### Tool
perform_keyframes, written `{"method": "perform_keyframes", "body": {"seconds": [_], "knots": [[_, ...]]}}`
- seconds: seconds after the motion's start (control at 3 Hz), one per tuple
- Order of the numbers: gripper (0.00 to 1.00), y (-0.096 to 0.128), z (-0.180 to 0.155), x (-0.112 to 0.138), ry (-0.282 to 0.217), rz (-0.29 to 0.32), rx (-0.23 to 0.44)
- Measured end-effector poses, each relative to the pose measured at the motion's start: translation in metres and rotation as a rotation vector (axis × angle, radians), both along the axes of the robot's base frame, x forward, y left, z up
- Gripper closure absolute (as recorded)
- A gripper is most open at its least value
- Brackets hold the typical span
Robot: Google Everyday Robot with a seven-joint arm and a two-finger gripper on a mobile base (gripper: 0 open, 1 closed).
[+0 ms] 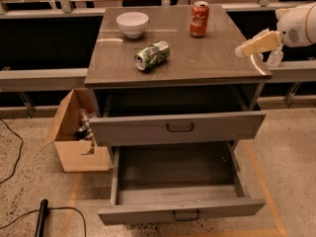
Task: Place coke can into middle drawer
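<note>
Nearest the camera, the middle drawer [148, 212] is seen drawn fully out of the cabinet. Its flat grey front faces forward with a small dark bar handle [186, 215] at its centre. Its inside is open to view from above, and only a bare grey floor is shown there. Just above and set further back, the upper drawer [143, 130] is found drawn out part of the way. Its interior is hidden in shadow beneath the table top [217, 63], so its contents cannot be made out.

To the left of the cabinet, an open cardboard box [79, 157] is placed on the floor, touching or nearly touching the cabinet's side. A few small items [85, 127] are held in it, too dim to be named.

At the right edge of the table top, the gripper [254, 44] is held in the air. It is pointed leftward and slightly downward over the table's edge and is carried by a rounded white arm housing [298, 26] that enters from the right. Nothing is seen gripped by it, and whether it is open or closed cannot be told.

On the table top, a green-and-white can [152, 55] is laid on its side near the middle. Behind it to the left, a white bowl [132, 23] is set upright. The coke can [199, 19] is stood upright towards the rear right of the table top, well apart from the gripper and outside both drawers.
</note>
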State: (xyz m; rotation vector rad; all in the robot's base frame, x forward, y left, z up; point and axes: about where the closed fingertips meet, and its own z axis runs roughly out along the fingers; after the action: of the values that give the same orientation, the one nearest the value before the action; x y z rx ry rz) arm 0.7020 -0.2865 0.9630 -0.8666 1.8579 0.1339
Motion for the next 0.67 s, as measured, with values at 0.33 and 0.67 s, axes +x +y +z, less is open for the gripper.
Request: {"method": "perform_keyframes", "body": {"seconds": [0.33,0.67], "knots": [[0.0,0.001,-0.006,0.007,-0.016,-0.03,0.021],[0.0,0.026,-0.065,0.061,-0.044,-0.103,0.131]]}}
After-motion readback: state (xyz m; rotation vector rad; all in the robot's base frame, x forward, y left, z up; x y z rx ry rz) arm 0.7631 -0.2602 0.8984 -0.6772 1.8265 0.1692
